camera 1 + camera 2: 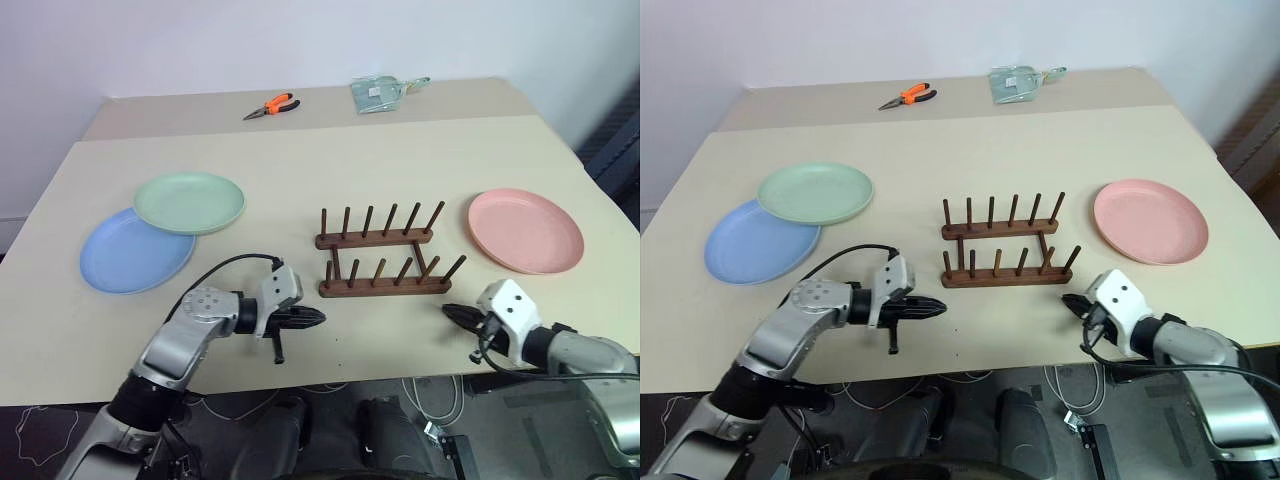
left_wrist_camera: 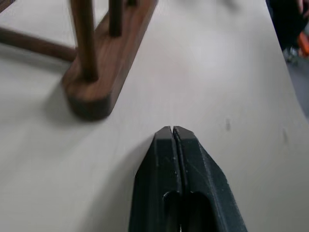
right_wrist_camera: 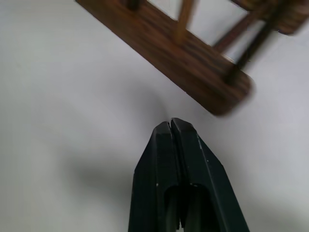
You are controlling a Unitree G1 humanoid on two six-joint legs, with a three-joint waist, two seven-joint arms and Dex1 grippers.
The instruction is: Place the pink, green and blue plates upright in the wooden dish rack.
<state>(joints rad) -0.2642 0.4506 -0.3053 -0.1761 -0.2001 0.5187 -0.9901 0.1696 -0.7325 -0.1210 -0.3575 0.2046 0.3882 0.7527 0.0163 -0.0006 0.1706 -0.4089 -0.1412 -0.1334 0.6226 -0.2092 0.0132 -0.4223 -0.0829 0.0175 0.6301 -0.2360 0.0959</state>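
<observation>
The dark wooden dish rack (image 1: pixel 385 252) stands empty at the table's middle. At the left lies the blue plate (image 1: pixel 125 255), with the green plate (image 1: pixel 190 202) overlapping its far edge. Flat on the right lies the pink plate (image 1: pixel 526 230). My left gripper (image 1: pixel 320 317) is shut and empty, low over the table just in front of the rack's near left end (image 2: pixel 94 92). My right gripper (image 1: pixel 447 311) is shut and empty too, near the rack's near right end (image 3: pixel 227 99), in front of the pink plate.
Orange-handled pliers (image 1: pixel 272 105) and a pale green packet (image 1: pixel 378 93) lie at the far edge of the table (image 1: pixel 300 160). A black cable loops from my left wrist. The table's near edge runs just under both arms.
</observation>
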